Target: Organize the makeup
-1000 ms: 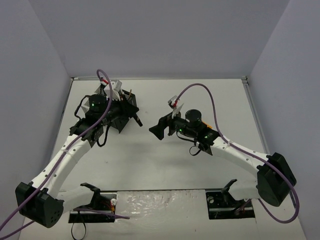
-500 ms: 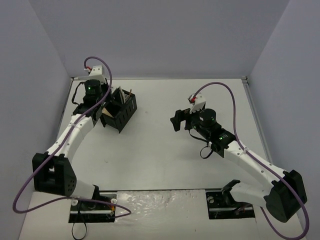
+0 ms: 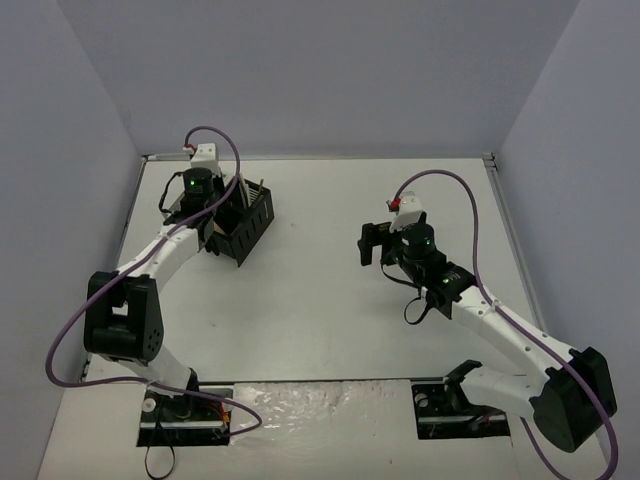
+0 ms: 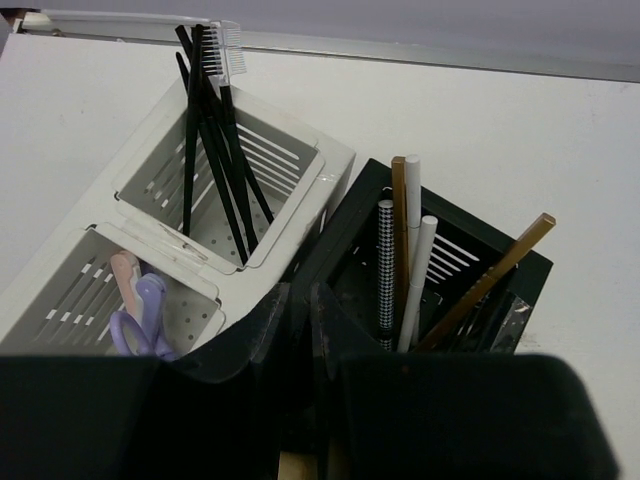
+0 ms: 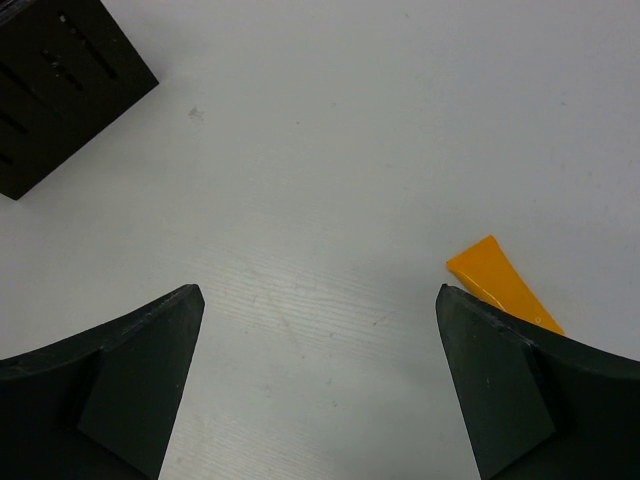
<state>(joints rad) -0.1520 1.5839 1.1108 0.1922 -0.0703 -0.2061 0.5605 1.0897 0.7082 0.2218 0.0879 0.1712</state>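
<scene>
— At the far left of the table, what has changed around the boxes?

— The left arm has swung round. A second ago it reached in across the table; now its elbow is folded back by the left wall. The left gripper (image 4: 298, 310) hangs pinched shut over the seam where the white slotted plastic box (image 4: 290, 160) meets the black slotted plastic box (image 4: 350, 240). A tan sliver shows low between its fingers, but I cannot tell if anything is held.

— And the makeup?

— Mostly sorted. The thin black brushes (image 4: 205, 130) stand in the white box's far compartment, and the lilac looped piece (image 4: 140, 315) lies in its near one beside a pale pink stick (image 4: 124, 272). The tan, white and checked pencils (image 4: 400, 240) lean in the black box. Neither box looks shifted.

— What about the right side?

— The right gripper (image 5: 318, 295) has travelled rightward, away from the boxes, with its jaws spread wide the whole time. It now hovers over bare white tabletop (image 5: 350, 120) right of the middle. A small orange tube (image 5: 497, 277) lies flat there, just beside one finger and well apart from both boxes. The overhead view hides it.

— So what does that mean?

— The tube looks like the last loose piece. I judge the right arm is lining up to pick it up, though the tube sits off-centre between the jaws.
</scene>
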